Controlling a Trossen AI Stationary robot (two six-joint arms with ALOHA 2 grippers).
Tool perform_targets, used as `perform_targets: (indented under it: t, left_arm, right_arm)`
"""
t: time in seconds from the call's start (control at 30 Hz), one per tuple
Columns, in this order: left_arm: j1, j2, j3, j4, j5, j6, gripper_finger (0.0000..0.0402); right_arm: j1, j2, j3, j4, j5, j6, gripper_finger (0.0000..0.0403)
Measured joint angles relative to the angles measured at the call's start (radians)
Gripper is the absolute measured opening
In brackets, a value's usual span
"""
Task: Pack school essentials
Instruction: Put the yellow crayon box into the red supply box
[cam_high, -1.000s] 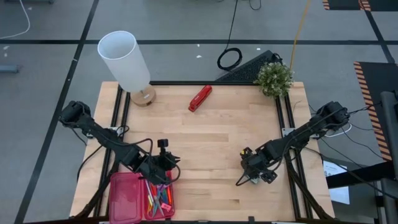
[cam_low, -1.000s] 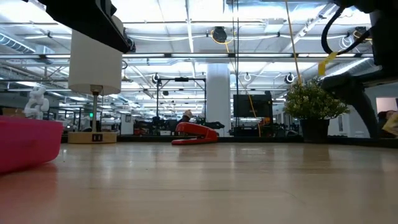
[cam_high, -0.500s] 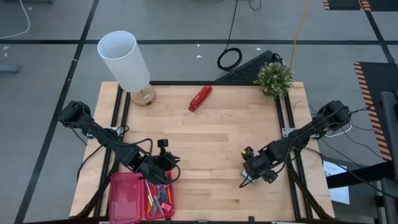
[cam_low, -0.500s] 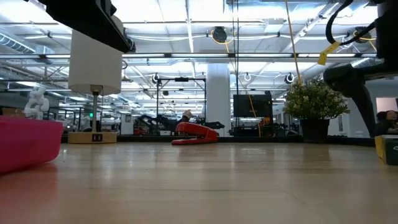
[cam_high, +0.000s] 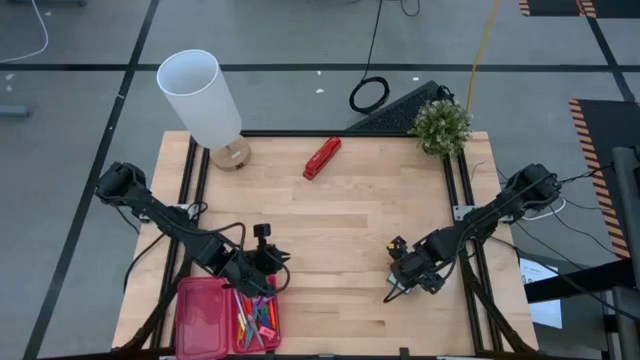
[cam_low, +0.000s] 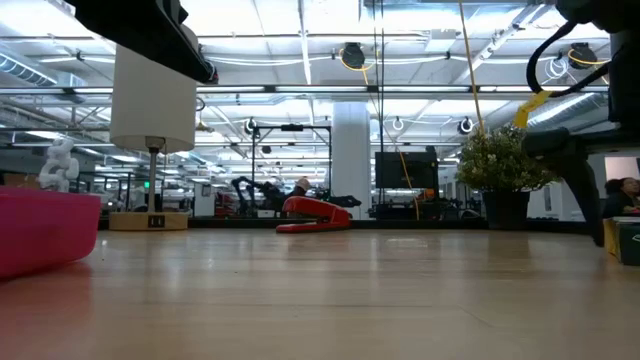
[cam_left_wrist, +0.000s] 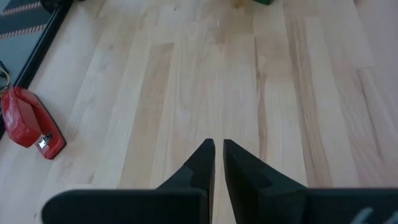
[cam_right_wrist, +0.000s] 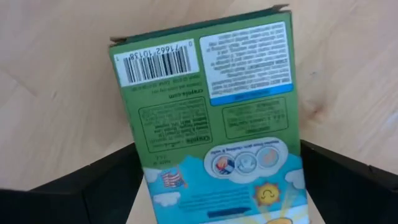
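Note:
The green-yellow crayon box (cam_right_wrist: 211, 106) sits between the fingers of my right gripper (cam_high: 405, 277), which is still open around it near the table's right near part; in the low view the box (cam_low: 622, 240) shows at the right edge, low over the wood. An open pink case (cam_high: 205, 318) lies at the near left edge with pens, pencils and scissors (cam_high: 256, 318) inside. My left gripper (cam_high: 263, 272) hovers just beyond the case's far edge, its fingers (cam_left_wrist: 217, 158) shut on nothing. My right gripper holds its two fingers open beside the crayon box's two narrow long sides (cam_right_wrist: 155, 180), near one end. The box's printed back with the barcode faces the wrist camera, and the rest sticks out ahead of the fingers. Whether the box touches the table, I cannot tell.
A red stapler (cam_high: 322, 157) lies at the far middle of the table. A white lamp (cam_high: 200, 98) stands at the far left corner, a potted plant (cam_high: 440, 127) at the far right corner. Bare wood (cam_high: 340, 230) stretches between the arms.
My right gripper has come down toward the table around the crayon box, which now shows lower at the low view's right edge. My left gripper has kept still.

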Motion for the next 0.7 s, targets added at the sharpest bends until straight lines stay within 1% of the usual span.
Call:
perform_targets:
  t: [0.4, 0.7]
  left_arm:
    - [0.000, 0.000, 0.000, 0.022, 0.000, 0.005, 0.0035]
    - [0.000, 0.000, 0.000, 0.032, 0.000, 0.010, 0.0035]
  right_arm:
    - [0.000, -0.002, -0.016, 0.103, -0.002, 0.054, 0.0347]
    - [0.000, -0.010, -0.015, 0.156, -0.003, 0.165, 0.0331]
